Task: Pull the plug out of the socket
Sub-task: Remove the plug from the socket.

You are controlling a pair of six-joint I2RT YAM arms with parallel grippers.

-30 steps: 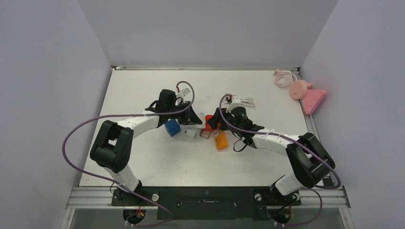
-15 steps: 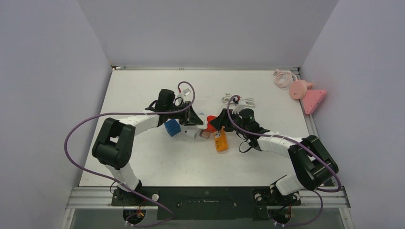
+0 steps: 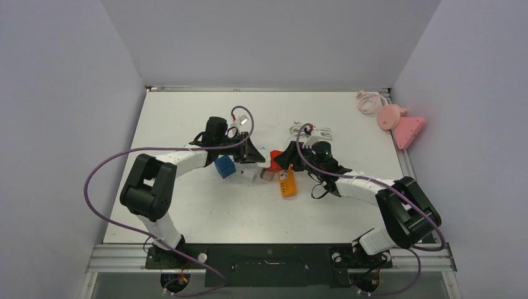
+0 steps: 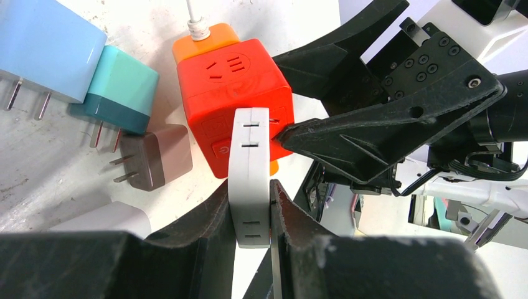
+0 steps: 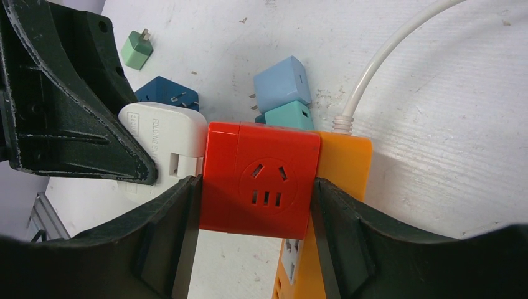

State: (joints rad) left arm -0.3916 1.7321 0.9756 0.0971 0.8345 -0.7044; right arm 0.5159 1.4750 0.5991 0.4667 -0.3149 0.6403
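**Plug clamped, socket braced: the risk is in the pull**

The left pincer [image 4: 250, 190] is clenched flat on the two broad faces of the white plug [image 4: 249, 143], gripping only its rear half. The plug's front end butts against the side of the red socket block [image 5: 249, 156]. No prongs show between them, so I judge it is not yet out.

The right pincer [image 5: 255, 184] grasps that block from both sides, its fingers only partly closed because the block is wide. The block sits against an orange strip [image 5: 345, 162] with a white cord [image 5: 380, 62] running off it.

- **Slipping:** the plug's faces are smooth and the hold is short, so a stiff socket could let the fingers slide off.
- **Binding:** a pull that is not straight out along the prongs would jam them and twist the block in the right pincer.
- **Wrong joint parting:** the block may come away from the orange strip instead.
- **Collision:** the two pincers sit very close together and could knock each other.
- **Clutter:** a blue charger [image 5: 281, 84] and a teal charger [image 5: 285, 116] lie just beside the block on the table [image 3: 187, 112], and a sudden release could scatter them.
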